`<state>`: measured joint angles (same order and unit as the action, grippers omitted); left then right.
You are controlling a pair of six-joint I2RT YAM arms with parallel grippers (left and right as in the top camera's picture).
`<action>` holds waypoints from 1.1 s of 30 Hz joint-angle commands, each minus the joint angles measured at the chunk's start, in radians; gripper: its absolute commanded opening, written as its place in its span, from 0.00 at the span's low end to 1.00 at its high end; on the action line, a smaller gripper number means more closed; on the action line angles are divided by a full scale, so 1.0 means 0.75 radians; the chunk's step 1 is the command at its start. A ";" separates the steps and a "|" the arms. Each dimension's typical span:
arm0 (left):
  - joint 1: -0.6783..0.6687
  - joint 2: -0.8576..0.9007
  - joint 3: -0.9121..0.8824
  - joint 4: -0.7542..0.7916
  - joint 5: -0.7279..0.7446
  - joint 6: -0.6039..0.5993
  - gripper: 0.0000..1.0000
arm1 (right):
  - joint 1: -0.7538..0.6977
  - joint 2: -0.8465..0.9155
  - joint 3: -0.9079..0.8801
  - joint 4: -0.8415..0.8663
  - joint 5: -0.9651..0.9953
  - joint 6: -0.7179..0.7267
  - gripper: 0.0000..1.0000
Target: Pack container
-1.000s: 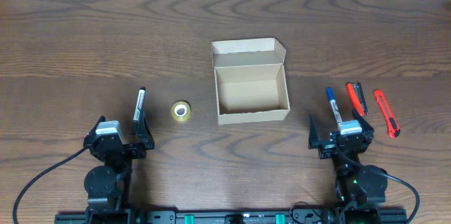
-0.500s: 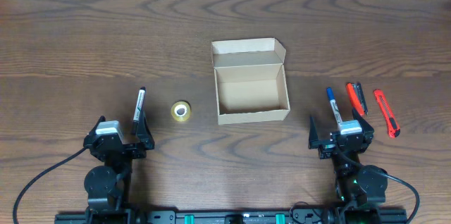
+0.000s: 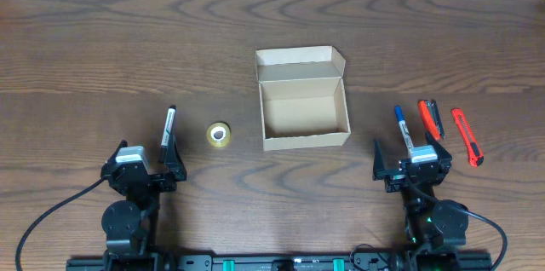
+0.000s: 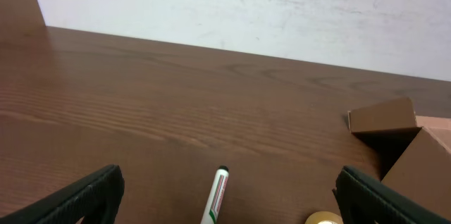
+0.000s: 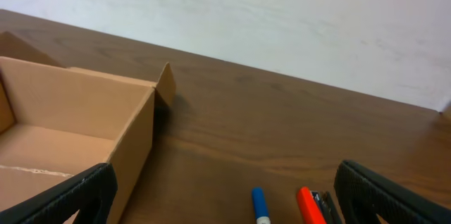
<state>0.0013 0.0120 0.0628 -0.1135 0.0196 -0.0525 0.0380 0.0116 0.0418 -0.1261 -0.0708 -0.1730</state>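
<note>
Container [image 3: 304, 109]: tan cardboard box, flap lid open toward the far edge, at the middle of the counter [image 3: 85, 49].
Left hand [image 3: 143, 164]: near edge, fingers wide apart, gripping nothing; marker [image 3: 169, 126] just ahead, tape roll [image 3: 219, 135] beside it.
Right hand [image 3: 412, 162]: likewise apart; blue marker [image 3: 403, 130] and two orange tools [image 3: 466, 136], possibly cutters, nearby.
Change since the earlier frames: none.

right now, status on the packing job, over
Left gripper open, right gripper open, both empty. Container lid open, nothing inside. Tape roll, dark-capped marker, blue marker lie clear of it.
</note>
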 commanded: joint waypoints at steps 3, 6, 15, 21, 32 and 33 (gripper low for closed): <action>-0.003 -0.010 -0.045 -0.017 0.008 -0.010 0.95 | -0.009 -0.008 -0.011 0.013 -0.009 0.020 0.99; -0.003 -0.010 -0.045 -0.018 0.008 -0.010 0.95 | -0.009 -0.008 -0.011 -0.005 -0.003 0.174 0.99; -0.003 -0.010 -0.045 -0.018 -0.006 -0.010 0.95 | -0.064 0.127 0.090 0.032 0.054 0.540 0.99; -0.003 -0.010 -0.045 -0.018 -0.006 -0.010 0.95 | -0.169 0.543 0.512 -0.137 -0.174 0.415 0.99; -0.003 -0.010 -0.045 -0.018 -0.006 -0.010 0.95 | -0.216 1.425 1.551 -1.214 -0.404 -0.024 0.99; -0.003 -0.010 -0.045 -0.018 -0.005 -0.010 0.95 | -0.216 1.483 1.618 -1.293 -0.404 -0.058 0.99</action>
<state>0.0013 0.0109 0.0612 -0.1104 0.0189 -0.0528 -0.1150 1.0435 1.1316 -1.0218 -0.3286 -0.0753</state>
